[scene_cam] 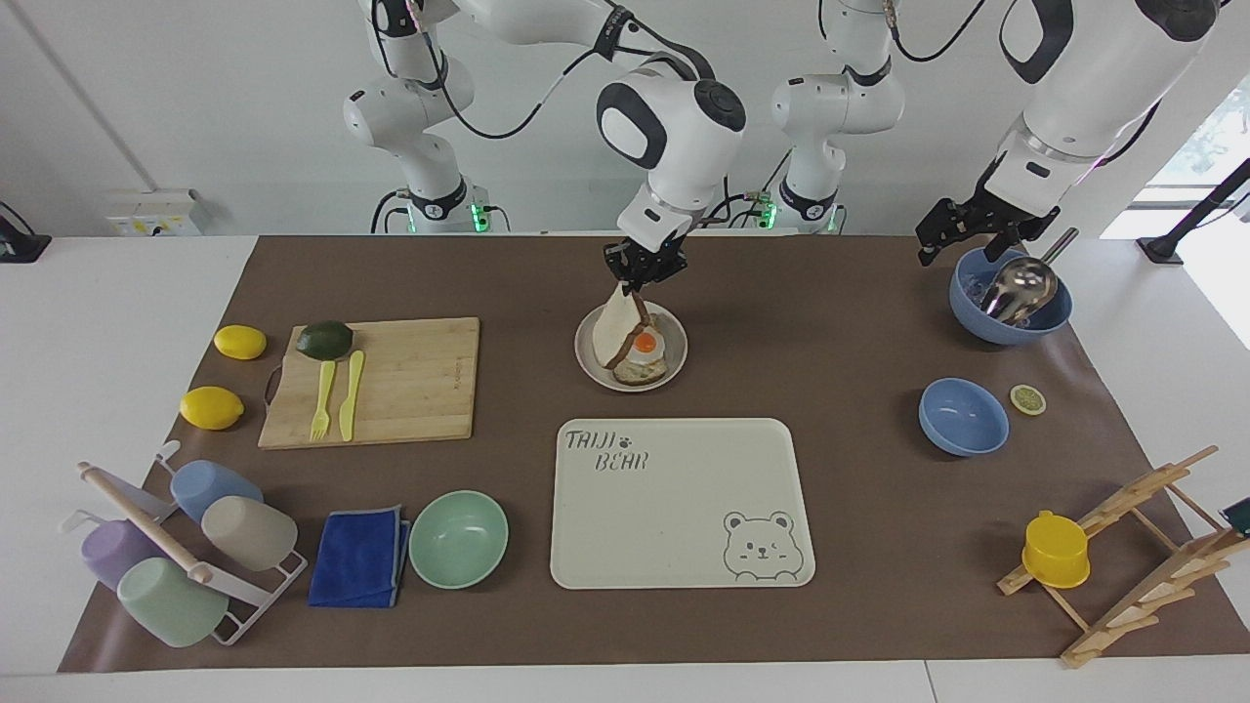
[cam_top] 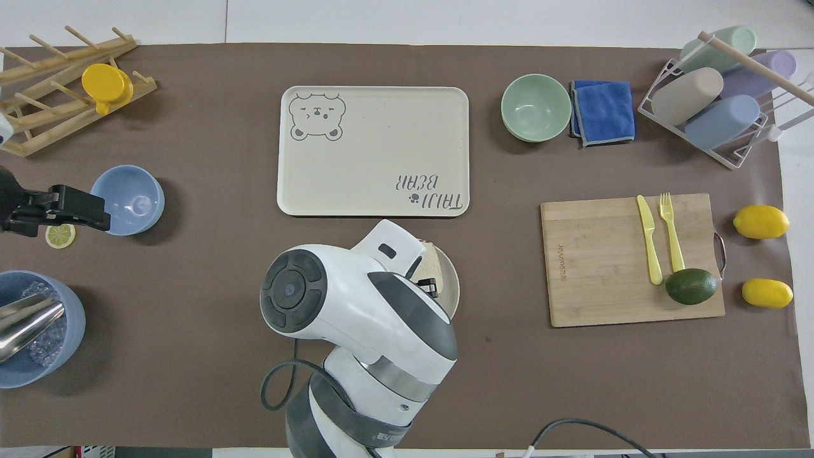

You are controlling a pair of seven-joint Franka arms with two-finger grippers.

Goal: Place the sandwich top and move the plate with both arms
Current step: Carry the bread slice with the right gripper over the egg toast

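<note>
Bread slice held on edge over the egg toast

The right pincer (scene_cam: 640,281) points down at a slight tilt over the plate (scene_cam: 589,363), clamped on the sandwich top (scene_cam: 613,330), which hangs tilted above the egg toast (scene_cam: 645,356). The left pincer (scene_cam: 962,229) (fingers spread wide, empty) waits over the blue bowl (scene_cam: 1011,310).

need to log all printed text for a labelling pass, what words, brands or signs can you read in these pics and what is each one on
"TAIJI BEAR", with a paw print after "TAIJI": printed on the cream tray, at the corner diagonal to its bear-face drawing.
Small dark mark on the wooden cutting board, near its edge toward the plate: too small to read.
White lettering on the dark band of the right arm, at the bottom of the overhead view: too small to read.
No other text is visible.
</note>
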